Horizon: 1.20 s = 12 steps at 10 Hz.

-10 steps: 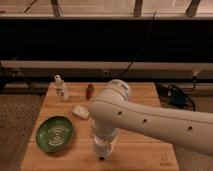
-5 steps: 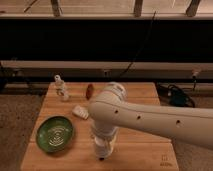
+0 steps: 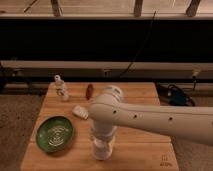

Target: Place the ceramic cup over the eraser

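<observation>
My white arm reaches in from the right, bends at an elbow over the table's middle and points down. My gripper (image 3: 102, 142) is at its lower end, near the front of the wooden table (image 3: 145, 102). A white cup-like shape (image 3: 102, 151), apparently the ceramic cup, sits right under the gripper, at or just above the table top. The arm hides how the gripper meets it. The black eraser is not in view; it may be hidden under the arm or the cup.
A green plate (image 3: 55, 134) lies at the front left. A small white bottle-like figure (image 3: 61, 88) stands at the back left, with a dark red oblong thing (image 3: 89, 91) beside it. A whitish block (image 3: 79, 111) lies left of the arm. Cables (image 3: 175, 95) lie on the floor to the right.
The arm has shifted only slightly; the gripper and the white shape under it stay at about the same spot near the table's front.
</observation>
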Available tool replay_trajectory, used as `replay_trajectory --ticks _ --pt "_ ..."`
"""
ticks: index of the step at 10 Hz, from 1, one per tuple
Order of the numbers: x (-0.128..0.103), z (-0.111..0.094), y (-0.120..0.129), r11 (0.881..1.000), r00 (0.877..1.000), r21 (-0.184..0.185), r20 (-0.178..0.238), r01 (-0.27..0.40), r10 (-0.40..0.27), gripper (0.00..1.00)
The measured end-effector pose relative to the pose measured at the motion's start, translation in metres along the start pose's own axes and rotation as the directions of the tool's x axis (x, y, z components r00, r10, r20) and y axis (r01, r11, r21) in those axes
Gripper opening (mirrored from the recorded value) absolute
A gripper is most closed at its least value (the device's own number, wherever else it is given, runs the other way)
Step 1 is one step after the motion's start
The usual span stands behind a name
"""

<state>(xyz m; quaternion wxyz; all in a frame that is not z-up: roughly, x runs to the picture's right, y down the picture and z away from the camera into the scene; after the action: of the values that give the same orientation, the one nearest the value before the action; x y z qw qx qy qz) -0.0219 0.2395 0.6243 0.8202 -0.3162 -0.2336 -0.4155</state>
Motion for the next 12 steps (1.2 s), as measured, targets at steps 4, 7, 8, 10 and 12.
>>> replay_trajectory --ticks 4,7,8,10,12 --pt "-0.001 0.012 -0.004 0.999 0.999 0.025 -0.019 0.038 -0.038 0.14" --pt "0.010 0.024 -0.004 1.000 0.999 0.018 -0.027 0.021 -0.021 0.49" --pt "0.011 0.027 -0.004 1.000 0.999 0.012 -0.027 0.018 -0.018 0.57" --pt "0.014 0.032 -0.006 1.000 1.000 0.003 -0.028 0.013 -0.013 0.76" --pt "0.015 0.035 -0.004 1.000 0.999 -0.013 -0.035 0.009 -0.009 0.80"
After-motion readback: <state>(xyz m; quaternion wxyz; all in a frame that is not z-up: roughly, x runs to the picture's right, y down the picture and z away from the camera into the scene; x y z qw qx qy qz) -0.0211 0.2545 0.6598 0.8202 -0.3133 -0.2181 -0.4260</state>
